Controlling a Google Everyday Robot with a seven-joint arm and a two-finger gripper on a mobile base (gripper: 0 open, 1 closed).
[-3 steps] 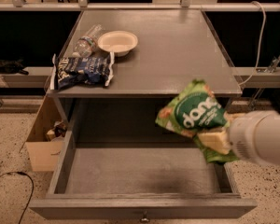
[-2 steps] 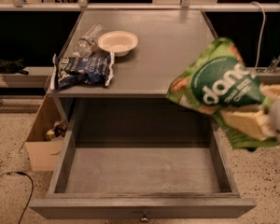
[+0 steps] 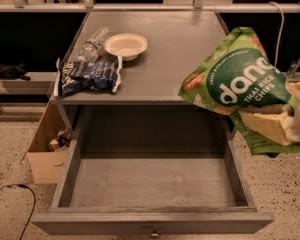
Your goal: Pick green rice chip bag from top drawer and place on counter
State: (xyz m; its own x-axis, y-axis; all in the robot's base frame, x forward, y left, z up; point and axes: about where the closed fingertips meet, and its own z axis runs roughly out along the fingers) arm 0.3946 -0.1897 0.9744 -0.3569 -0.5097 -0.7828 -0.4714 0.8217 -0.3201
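Gripper (image 3: 282, 109) hung just off the right front corner of the counter (image 3: 180, 49), its two tan fingers closed on the lower half of the green rice chip bag (image 3: 235, 79). The bag was in the air, logo facing the camera, and its upper part overlapped the counter's right edge in view. Counter: grey top, bare along its right and far portions. Top drawer (image 3: 150, 181), below the counter's front edge, was pulled fully out with nothing visible inside. Cardboard box (image 3: 45, 154) sat on the floor below the counter's left side. Dark blue-and-white snack bag (image 3: 87, 76) lay at the counter's left front corner; a pale bowl (image 3: 126, 45) and a plastic bottle (image 3: 93, 45) lay behind it. Judgement: the pick from the drawer looked complete. Remaining: carry the bag inward over the counter's bare area, lower it, release, withdraw.
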